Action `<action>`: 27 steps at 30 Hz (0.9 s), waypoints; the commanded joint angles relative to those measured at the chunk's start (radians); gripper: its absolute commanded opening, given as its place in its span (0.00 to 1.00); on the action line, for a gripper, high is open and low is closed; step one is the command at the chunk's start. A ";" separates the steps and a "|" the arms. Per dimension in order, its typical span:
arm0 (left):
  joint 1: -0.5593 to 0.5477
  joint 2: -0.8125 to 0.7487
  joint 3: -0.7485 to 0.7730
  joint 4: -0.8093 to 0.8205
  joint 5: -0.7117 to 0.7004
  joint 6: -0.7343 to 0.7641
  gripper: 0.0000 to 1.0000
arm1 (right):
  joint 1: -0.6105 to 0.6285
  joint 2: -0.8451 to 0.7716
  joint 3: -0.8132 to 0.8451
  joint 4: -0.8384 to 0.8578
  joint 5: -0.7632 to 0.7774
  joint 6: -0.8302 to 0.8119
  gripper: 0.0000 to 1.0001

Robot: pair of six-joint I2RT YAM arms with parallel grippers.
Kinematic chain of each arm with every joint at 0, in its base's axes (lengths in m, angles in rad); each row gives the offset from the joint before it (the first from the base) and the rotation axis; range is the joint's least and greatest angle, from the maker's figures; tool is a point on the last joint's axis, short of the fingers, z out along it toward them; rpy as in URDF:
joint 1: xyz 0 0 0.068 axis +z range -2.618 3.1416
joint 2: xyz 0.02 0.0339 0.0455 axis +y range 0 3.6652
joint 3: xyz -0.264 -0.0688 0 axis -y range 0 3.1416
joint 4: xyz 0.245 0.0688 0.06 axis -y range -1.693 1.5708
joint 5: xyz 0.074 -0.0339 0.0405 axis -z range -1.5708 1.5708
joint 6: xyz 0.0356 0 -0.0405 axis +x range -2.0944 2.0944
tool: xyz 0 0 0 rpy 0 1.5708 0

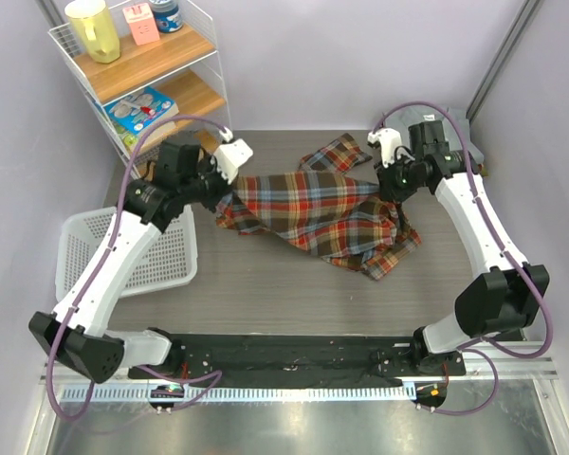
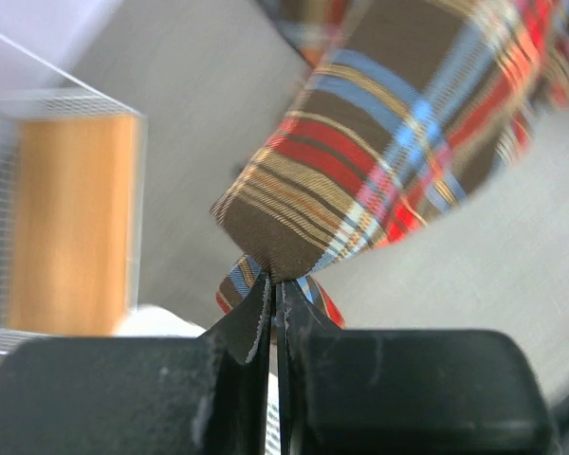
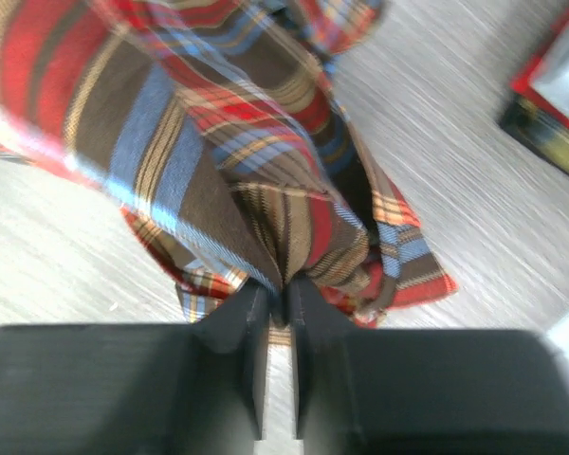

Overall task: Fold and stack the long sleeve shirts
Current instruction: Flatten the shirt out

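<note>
**My two tools gripping the plaid shirt over the counter.**

My left tool [image 2: 277, 284] is fully closed, its jaws pinching a bunched corner of the plaid shirt [image 1: 308, 213]. My right tool [image 3: 277, 289] is all but closed on a gathered fold of the same cloth. Between the two grips the shirt spans as a broad band of red, brown and cream checks. Its lower right part trails down onto the grey counter [image 1: 266, 294] in a crumpled heap, and another part lies behind, towards the far wall. Beneath my left arm a white mesh basket [image 1: 85, 256] sits at the counter's edge. In the far left corner stands a wire shelf unit [image 1: 204, 57], with a yellow jug [image 1: 93, 28] on its top board.
</note>
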 commanded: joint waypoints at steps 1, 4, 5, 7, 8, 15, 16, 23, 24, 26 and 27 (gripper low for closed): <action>0.002 -0.137 -0.148 -0.083 0.180 0.142 0.00 | -0.003 -0.096 -0.084 -0.096 -0.156 -0.108 0.34; 0.005 -0.185 -0.279 -0.189 0.199 0.274 0.00 | -0.008 -0.137 -0.165 -0.237 -0.218 -0.240 0.57; 0.003 -0.198 -0.312 -0.253 0.199 0.355 0.00 | -0.019 -0.144 -0.179 -0.248 -0.213 -0.249 0.62; 0.005 -0.215 -0.411 -0.280 0.170 0.408 0.00 | -0.060 -0.153 -0.196 -0.253 -0.231 -0.259 0.71; 0.005 -0.221 -0.435 -0.288 0.163 0.432 0.00 | -0.110 -0.145 -0.188 -0.241 -0.239 -0.242 0.77; -0.020 -0.180 -0.538 -0.276 0.136 0.477 0.00 | -0.138 0.052 0.015 -0.060 -0.228 0.035 0.69; -0.033 -0.175 -0.550 -0.269 0.130 0.472 0.00 | -0.135 0.077 0.045 -0.052 -0.221 0.056 0.68; -0.256 -0.143 -0.719 -0.228 0.000 0.446 0.00 | 0.072 0.276 0.240 -0.064 -0.109 0.119 0.67; -0.308 -0.146 -0.739 -0.220 -0.019 0.451 0.00 | 0.084 0.313 0.244 -0.070 -0.099 0.116 0.66; -0.333 -0.155 -0.770 -0.205 -0.048 0.462 0.00 | 0.112 0.344 0.235 -0.078 -0.086 0.105 0.66; -0.336 -0.157 -0.782 -0.208 -0.051 0.468 0.00 | 0.121 0.361 0.214 -0.077 -0.080 0.100 0.66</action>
